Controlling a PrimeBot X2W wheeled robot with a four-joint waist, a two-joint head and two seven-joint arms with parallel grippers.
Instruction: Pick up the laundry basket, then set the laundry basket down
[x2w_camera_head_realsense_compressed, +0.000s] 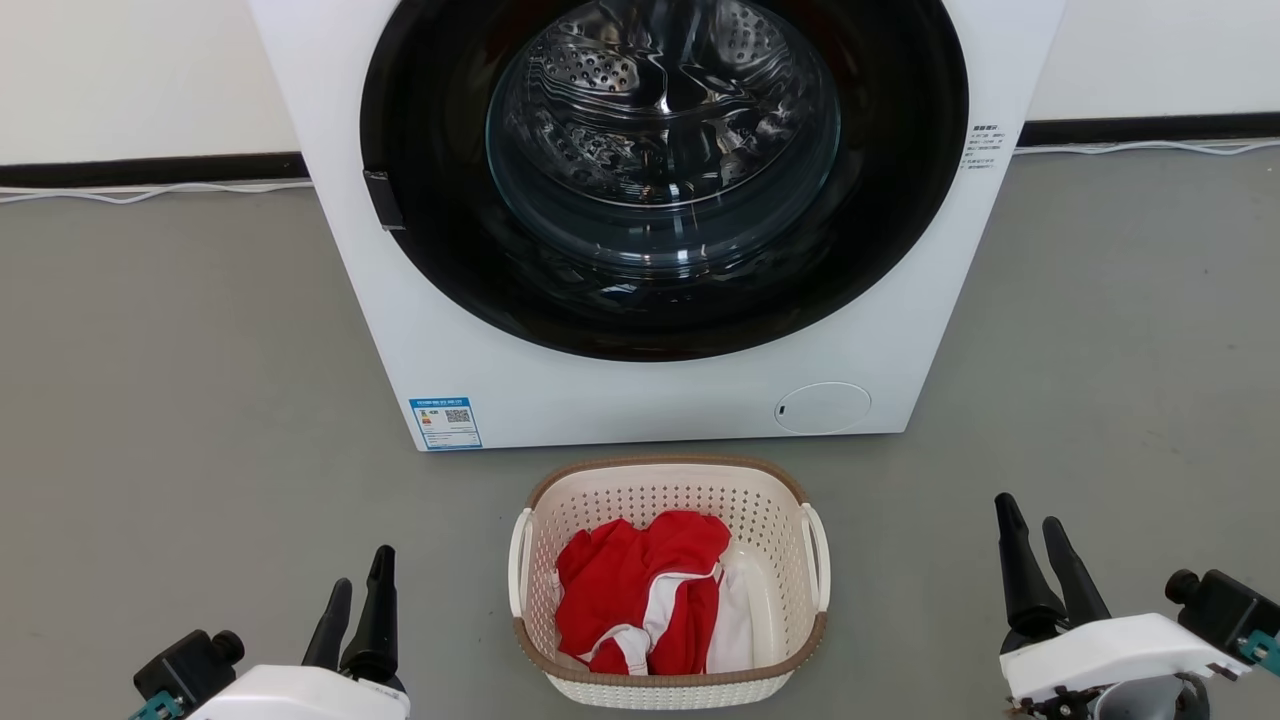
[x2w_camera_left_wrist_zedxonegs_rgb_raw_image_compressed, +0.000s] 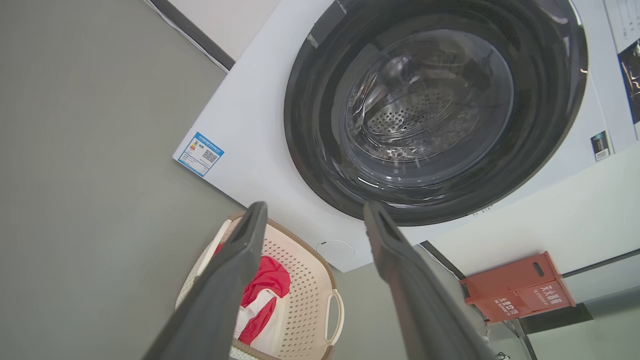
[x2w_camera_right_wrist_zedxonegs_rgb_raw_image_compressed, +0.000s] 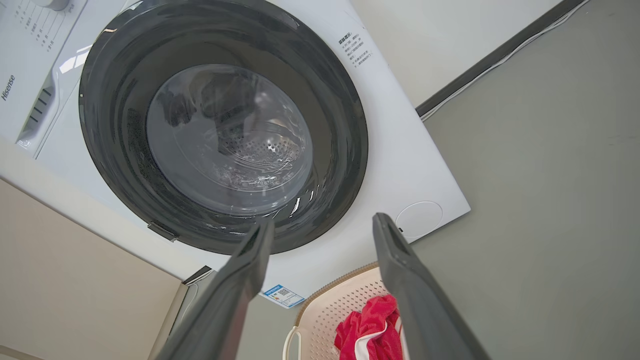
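Before one washer, one laundry basket

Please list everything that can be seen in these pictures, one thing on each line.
white front-loading washing machine: one, white, against the wall
round dark glass door: one, black, on the machine's front
blue label sticker: one, blue, machine's lower left corner
cream-white perforated plastic laundry basket: one, cream-white with brown rim, on the grey floor before the machine
red and white clothing: one bundle, red and white, inside the basket
orange-red box: one, orange-red, beside the machine
white cable: at least one, white, along the wall's foot
left pincer: one, dark fingers, open, left of the basket, apart from it
right pincer: one, dark fingers, open, right of the basket, apart from it
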